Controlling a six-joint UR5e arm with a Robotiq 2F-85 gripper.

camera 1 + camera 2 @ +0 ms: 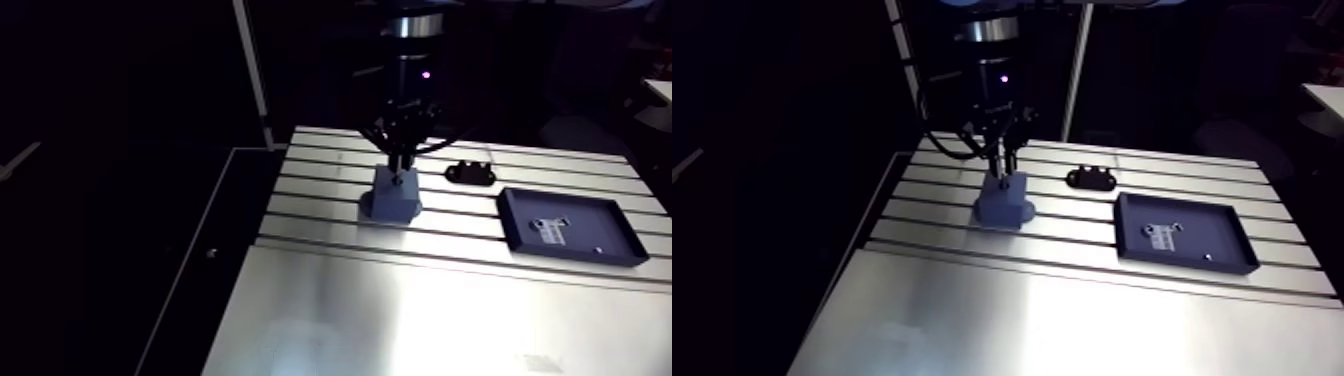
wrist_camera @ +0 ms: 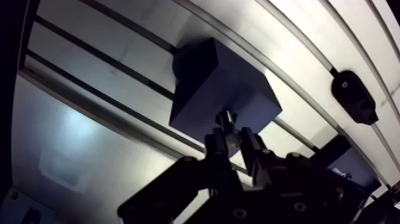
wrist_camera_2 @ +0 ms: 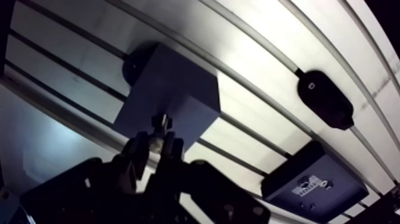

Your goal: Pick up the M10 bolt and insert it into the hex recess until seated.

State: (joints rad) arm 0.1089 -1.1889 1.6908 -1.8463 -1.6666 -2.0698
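Note:
A dark blue block [image 1: 392,195] with the hex recess stands on the slotted table [image 1: 420,300]. My gripper [image 2: 231,138] hangs straight above the block [image 2: 220,89], shut on the M10 bolt [image 2: 227,119]. The bolt's small dark end sticks out past the fingertips [image 3: 138,150] and points down at the block's top face [image 3: 169,83]. In the arm view the bolt tip [image 1: 1003,178] sits at the block's top. The recess itself is hidden in shadow under the bolt.
A small black oval fixture [image 1: 470,171] lies on the table beyond the block. A dark blue tray [image 1: 570,226] with a white label sits to the right. The table's left edge [image 1: 262,215] is close to the block.

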